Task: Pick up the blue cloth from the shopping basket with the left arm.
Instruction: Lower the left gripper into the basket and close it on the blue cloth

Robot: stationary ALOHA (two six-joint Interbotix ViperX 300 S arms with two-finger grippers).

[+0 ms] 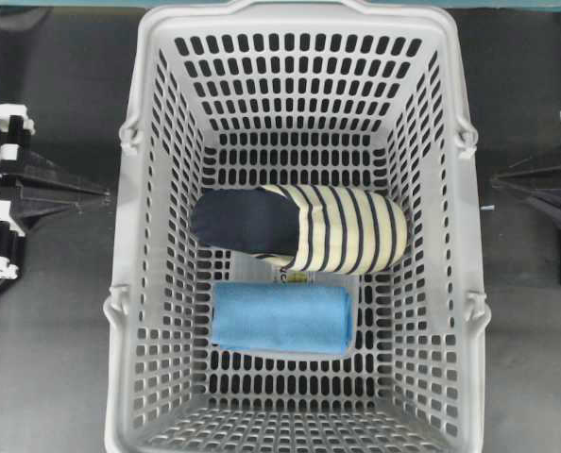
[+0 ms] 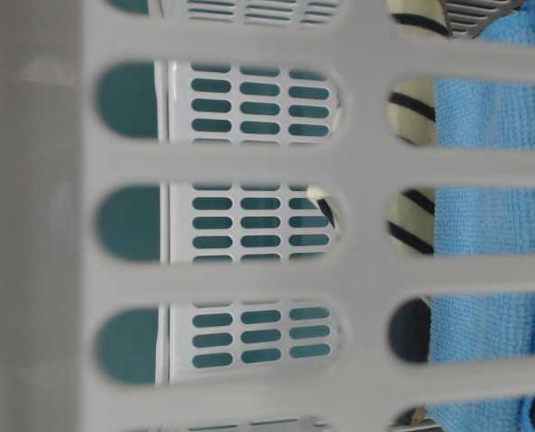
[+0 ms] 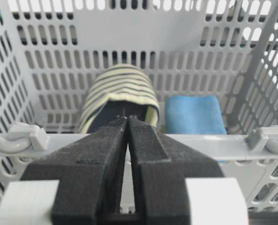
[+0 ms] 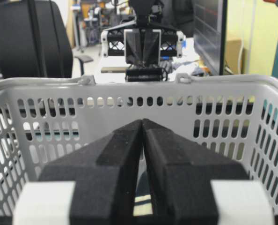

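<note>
The left gripper (image 3: 128, 123) has its two black fingers pressed together at the tips and grips nothing; it sits outside the shopping basket (image 3: 143, 143), just short of the near rim and level with it, pointing across the basket's width. Past the rim and down on the slotted floor, directly ahead of the fingertips, lies the striped slipper (image 3: 119, 89); the blue cloth (image 3: 195, 115) lies just to the right of that line, folded flat, close beside the slipper. The right gripper (image 4: 142, 123) faces in from the opposite side, likewise closed and holding nothing. By the look of it the task has not begun: the reach is the step in hand. The next move calls for the left arm to lift over the rim, part its fingers, shift toward the cloth and come down on it without snagging the slipper or the wall. A pale label (image 1: 297, 276) peeks out under the slipper, its print too small to read.
</note>
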